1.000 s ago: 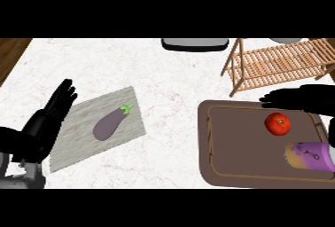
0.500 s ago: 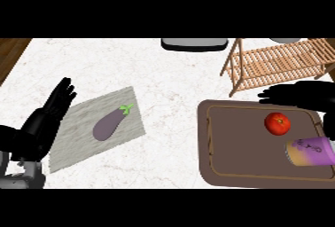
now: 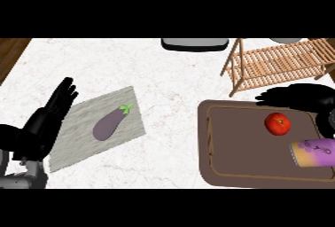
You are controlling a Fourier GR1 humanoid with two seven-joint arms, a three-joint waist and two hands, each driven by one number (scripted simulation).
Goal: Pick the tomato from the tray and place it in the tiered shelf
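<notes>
Starting at the near edge: the left hand [image 3: 46, 126] is seen low at the left, resting, its fingers straight, pressed together and pointing up; nothing is held. Beside it a grey cloth [image 3: 78, 146] is spread on the counter [image 3: 150, 80], with an eggplant [image 3: 110, 125] laid on it.

At the right the brown tray [image 3: 242, 155] is noted. On its near right part a purple-and-yellow can [image 3: 313, 152] lies on its side. The tomato [image 3: 277, 123] is found further back on the tray, toward the far right corner, near the can but apart from it.

Just beyond the tomato the right hand [image 3: 297, 95] is held over the tray's far rim, its fingers relaxed, close together and pointed leftward. Nothing is pinched and the tomato is not touched. The tiered shelf [image 3: 281, 62], slatted and open, is set behind the tray.

Handling, as judged: the tomato is expected to be light, smooth-skinned, a little slippery, easily bruised and prone to rolling. It is best taken from above across its widest part, thumb opposed to fingers, on the side away from the can.
</notes>
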